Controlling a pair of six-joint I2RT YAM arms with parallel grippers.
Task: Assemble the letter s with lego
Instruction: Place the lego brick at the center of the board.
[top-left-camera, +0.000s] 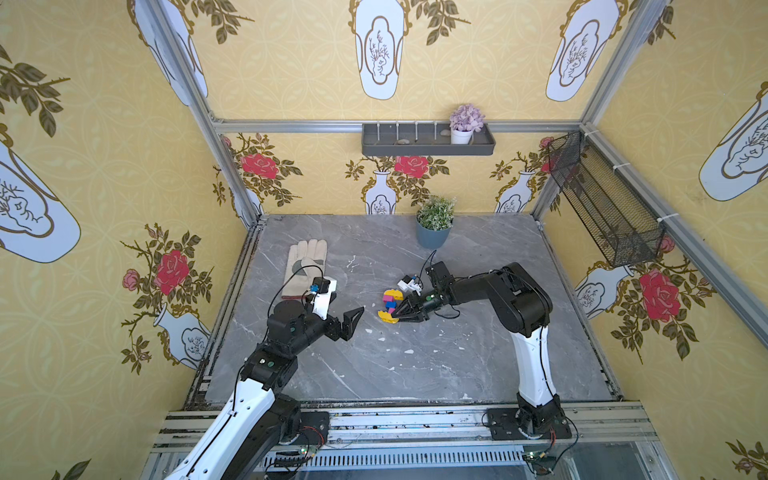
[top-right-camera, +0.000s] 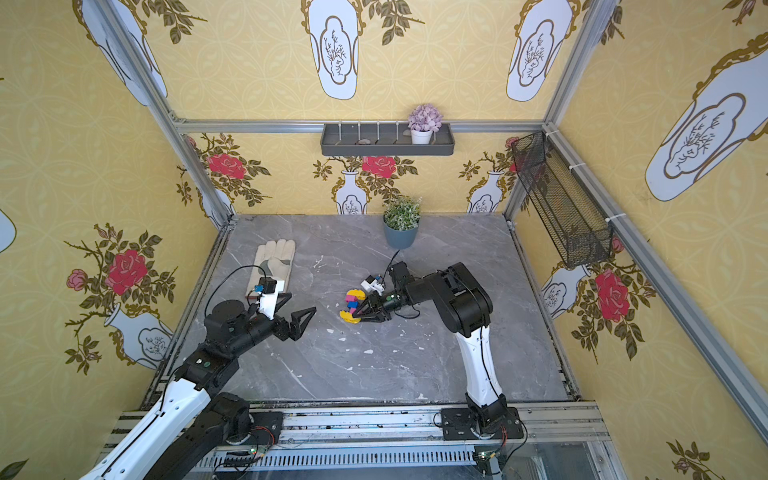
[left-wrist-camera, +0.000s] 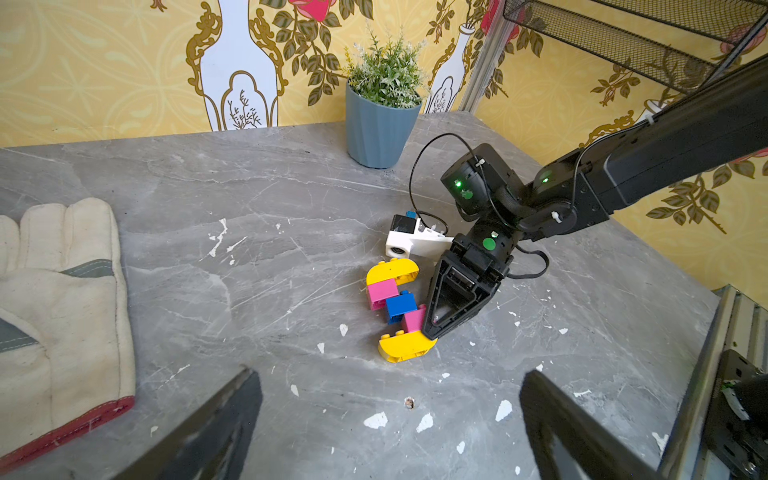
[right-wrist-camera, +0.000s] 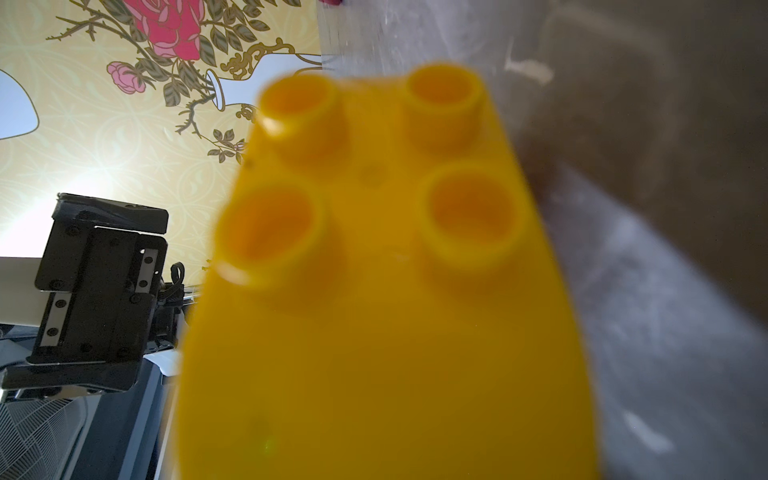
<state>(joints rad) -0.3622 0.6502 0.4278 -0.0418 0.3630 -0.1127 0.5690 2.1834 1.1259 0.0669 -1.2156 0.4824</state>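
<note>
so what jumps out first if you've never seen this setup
The bright letter s of yellow, pink and blue bricks lies in the middle of the table. The right gripper is closed, with its tip against the nearer yellow bar. The left gripper hangs wide open and empty short of it, and a pale work glove lies flat at the far left.

Glossy plastic lego (left-wrist-camera: 400, 306), matt cloth glove (left-wrist-camera: 62, 311), smooth marbled grey tabletop (left-wrist-camera: 208, 299).
</note>
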